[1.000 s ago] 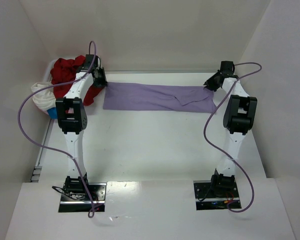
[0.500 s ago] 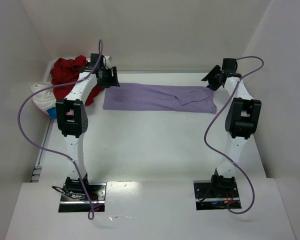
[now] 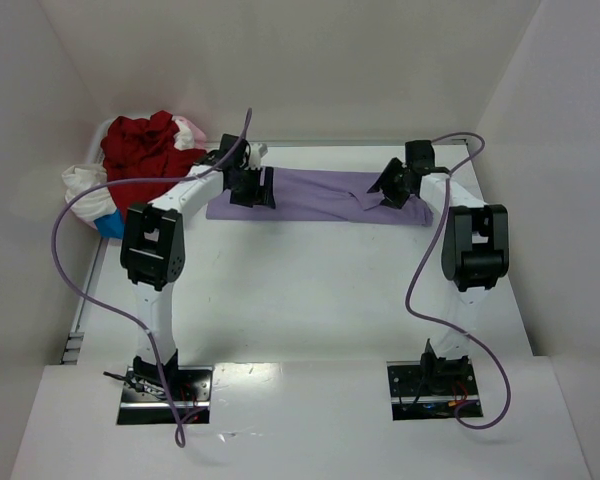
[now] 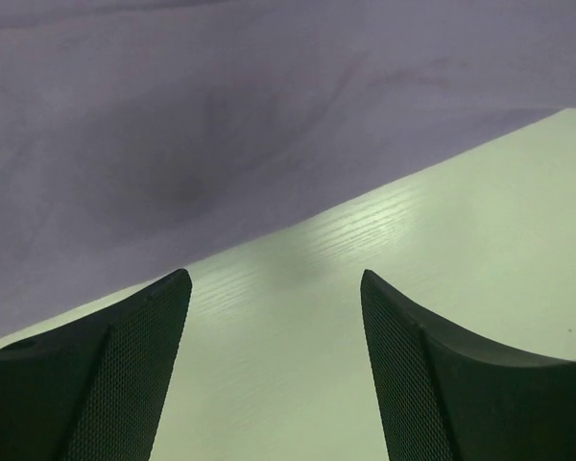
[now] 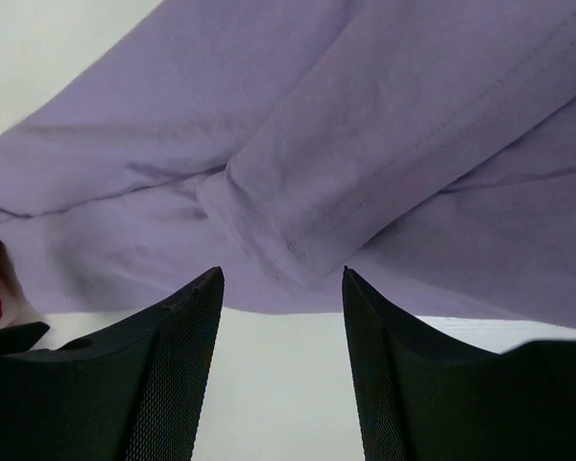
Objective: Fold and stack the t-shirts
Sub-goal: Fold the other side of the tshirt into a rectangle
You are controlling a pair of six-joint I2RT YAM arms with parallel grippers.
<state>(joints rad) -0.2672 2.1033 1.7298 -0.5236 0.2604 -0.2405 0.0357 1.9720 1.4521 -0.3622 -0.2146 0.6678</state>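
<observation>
The lavender-purple cloth t-shirt (image 3: 315, 195), folded into a long flat strip, lies across the upper middle of the top view on the white table (image 3: 310, 290). A bright red cloth t-shirt (image 3: 140, 148), a white t-shirt (image 3: 83, 187) and what looks like a pale pink t-shirt (image 3: 190, 128) are heaped at the upper left. The left gripper (image 4: 274, 280) hangs wide open and empty over bare table at the strip's near edge, and the right gripper (image 5: 282, 277), equally spread and holding nothing, hangs over a folded sleeve near the strip's right end.

The spread t-shirt (image 3: 320, 196) is laid across the far side of the table (image 3: 310, 290); the heaped t-shirts (image 3: 140, 160) are piled far left; the left gripper (image 3: 264, 190) and right gripper (image 3: 387, 188) are held over its left and right parts.
</observation>
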